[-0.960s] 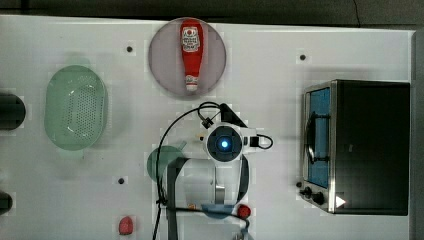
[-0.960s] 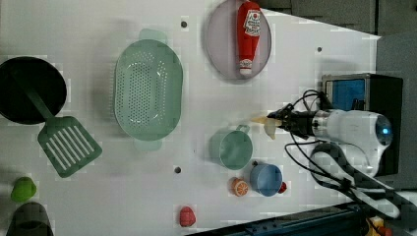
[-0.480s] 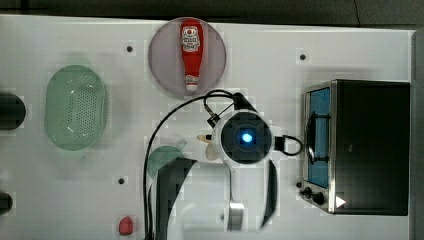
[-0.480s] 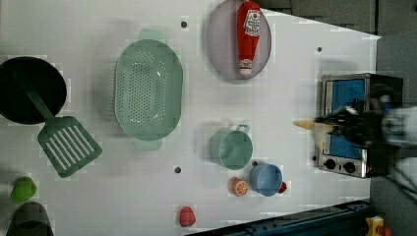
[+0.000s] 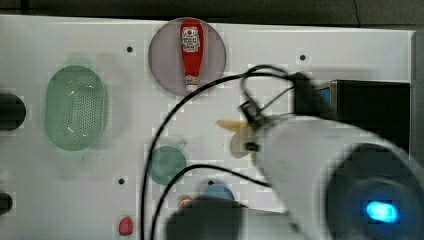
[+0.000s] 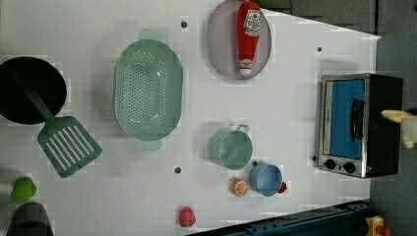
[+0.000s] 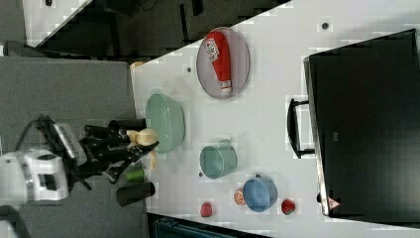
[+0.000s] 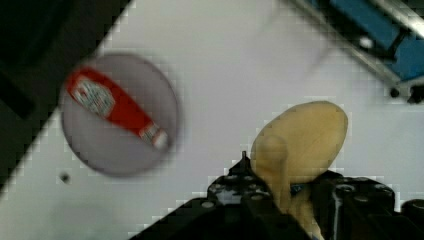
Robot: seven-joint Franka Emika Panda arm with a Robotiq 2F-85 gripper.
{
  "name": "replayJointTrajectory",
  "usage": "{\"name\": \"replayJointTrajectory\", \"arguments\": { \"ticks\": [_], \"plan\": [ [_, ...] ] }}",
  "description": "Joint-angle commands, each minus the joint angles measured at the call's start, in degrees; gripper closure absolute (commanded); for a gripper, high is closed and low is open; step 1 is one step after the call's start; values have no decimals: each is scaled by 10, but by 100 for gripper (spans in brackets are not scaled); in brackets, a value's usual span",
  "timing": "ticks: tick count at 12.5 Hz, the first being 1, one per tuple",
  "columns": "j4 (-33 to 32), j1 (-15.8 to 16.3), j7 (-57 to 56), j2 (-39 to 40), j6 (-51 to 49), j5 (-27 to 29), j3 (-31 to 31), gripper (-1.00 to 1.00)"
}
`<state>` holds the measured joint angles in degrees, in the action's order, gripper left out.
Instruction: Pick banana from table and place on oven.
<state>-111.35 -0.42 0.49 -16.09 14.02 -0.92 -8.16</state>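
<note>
Banana (image 5: 239,134) first, in the top view: it sits pale and splayed just off the nose of your arm, lifted clear of the table (image 5: 310,45), with the oven (image 5: 372,107) peeking out behind the arm on the top view's right. Your arm bulks large here and hides most of the black top you are aiming for. That is risk one: misjudge the landing and the fruit meets the front edge.

Left view now. You see the banana (image 6: 401,123) poking in at the left view's right edge, level with the oven (image 6: 361,125) and overlapping its dark side. The glass door and handle face the left view's left; drop short and it slides down that face onto the table (image 6: 295,123).

Right view: the gripper (image 7: 141,146) is clamped on the banana (image 7: 143,136), dark fingers pinching it near one end. From here it looks well apart from the oven (image 7: 366,124), whose broad black top is bare. A pinch near one end means the toy could swing or twist as you let go.

Wrist view: the fingers close around the lower part of the banana (image 8: 300,145), its rounded end sticking out free. The ketchup bottle (image 8: 117,107) lies on its plate (image 8: 100,155) below, and the oven (image 8: 380,40) door shows in the corner. Release over the door and not the top, and it tumbles; release high, and a light curved toy may bounce or roll off.
</note>
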Motion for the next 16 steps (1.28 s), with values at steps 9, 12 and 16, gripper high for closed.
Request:
{"name": "replayJointTrajectory", "arguments": {
  "ticks": [9,12,16],
  "plan": [
    [8,-31,-410,216,174,-32,-256,43],
    [28,-34,-472,265,179,-20,-270,33],
    [29,-39,-489,279,191,-13,-270,-54]
  ]
}}
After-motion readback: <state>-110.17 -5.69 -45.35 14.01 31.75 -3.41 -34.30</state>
